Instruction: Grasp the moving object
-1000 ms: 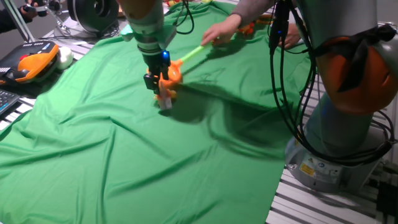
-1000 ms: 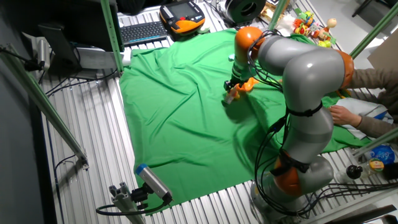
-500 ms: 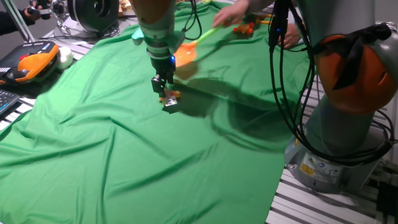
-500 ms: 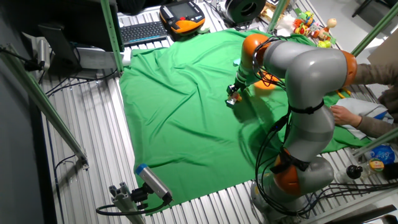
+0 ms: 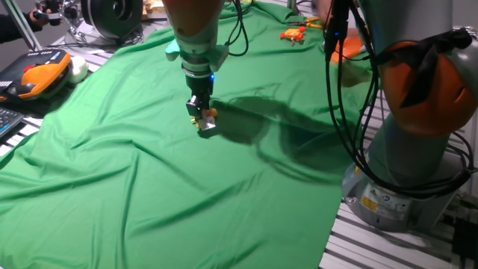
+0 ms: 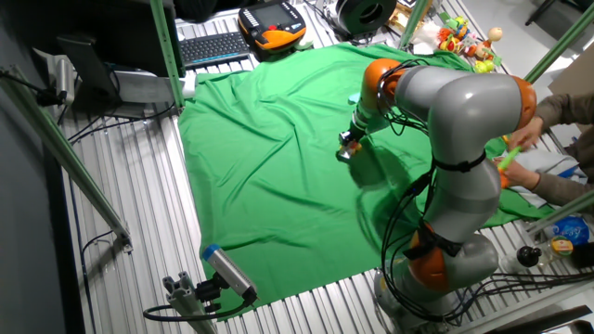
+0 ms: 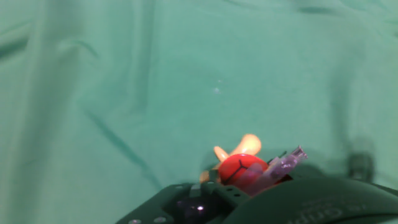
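The moving object (image 5: 205, 119) is a tiny whitish toy with red and yellow-orange bits, sitting between my fingers just above the green cloth (image 5: 112, 172). My gripper (image 5: 200, 118) points down and is closing on it. From the other side the gripper (image 6: 346, 147) and the toy (image 6: 343, 153) show near the cloth's middle. In the hand view the toy (image 7: 244, 168) fills the lower centre: a red ball, a yellow-orange piece above it and a translucent piece to its right, at the gripper (image 7: 249, 180).
An orange scoop (image 5: 348, 48) is at the far right, behind the cables. Orange-red toys (image 5: 293, 33) lie near the cloth's far edge. A person's hand (image 6: 522, 137) is beside the arm. The robot base (image 5: 407, 149) stands right. A teach pendant (image 5: 37, 76) lies left.
The hand pulled the orange scoop away from the gripper to the right. My gripper shifted slightly right and is closing on the toy.
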